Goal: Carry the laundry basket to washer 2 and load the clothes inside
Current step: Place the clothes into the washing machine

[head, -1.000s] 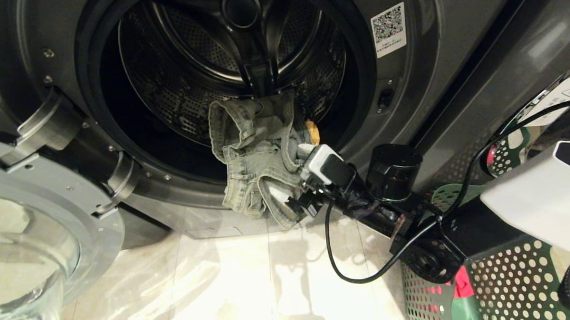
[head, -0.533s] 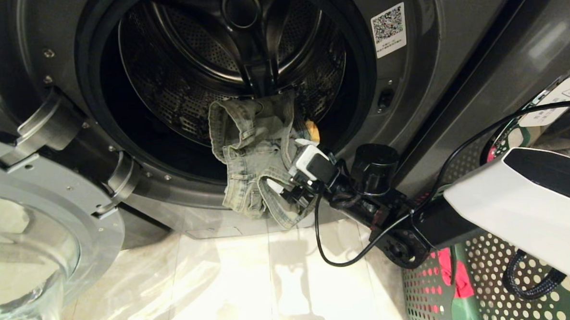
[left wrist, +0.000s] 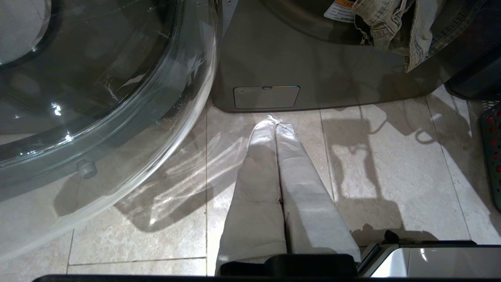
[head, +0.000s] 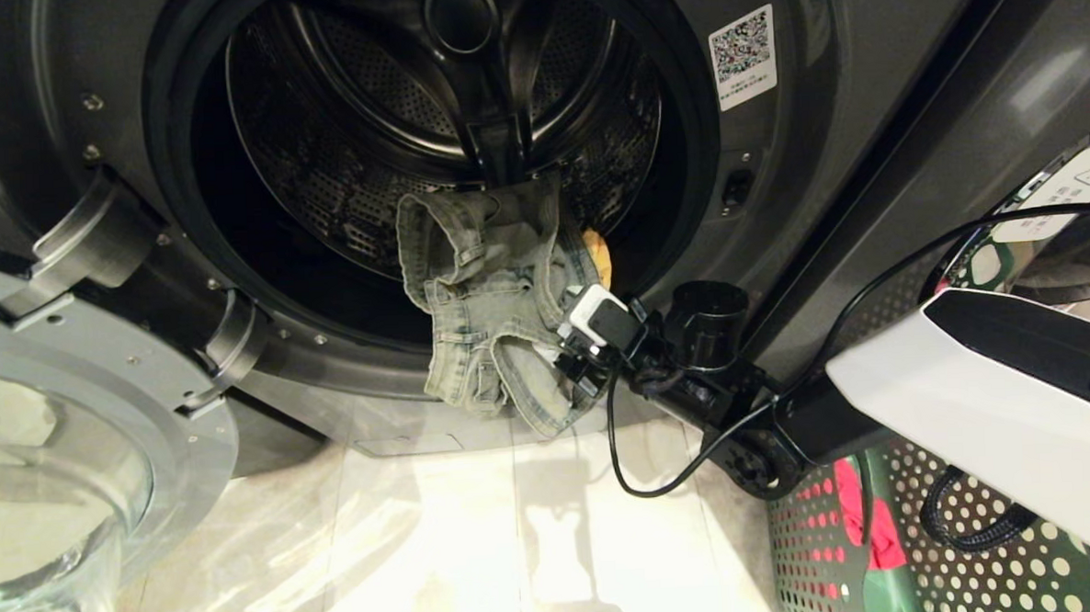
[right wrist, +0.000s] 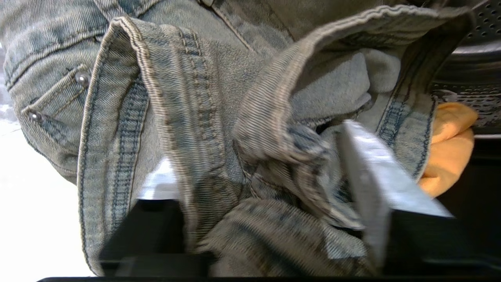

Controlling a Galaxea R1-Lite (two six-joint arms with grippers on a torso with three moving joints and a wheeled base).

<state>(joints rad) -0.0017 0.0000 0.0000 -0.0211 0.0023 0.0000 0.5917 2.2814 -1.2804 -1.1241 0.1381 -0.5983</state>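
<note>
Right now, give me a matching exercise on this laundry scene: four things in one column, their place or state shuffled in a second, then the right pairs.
1. denim piece
2. yellow garment
3. pink-red garment
4. left gripper

A. in the laundry basket
B. shut, pointing at the floor
C. draped over the washer's door rim
D. inside the drum, behind the denim

Pairs: 1-C, 2-D, 3-A, 4-B

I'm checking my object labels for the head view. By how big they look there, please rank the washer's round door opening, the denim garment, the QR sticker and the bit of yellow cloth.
1. Round dark drum opening
2. Faded grey-green denim garment
3. White QR-code sticker
4. Yellow cloth; mostly hidden behind the denim, so its true size is unknown.
</note>
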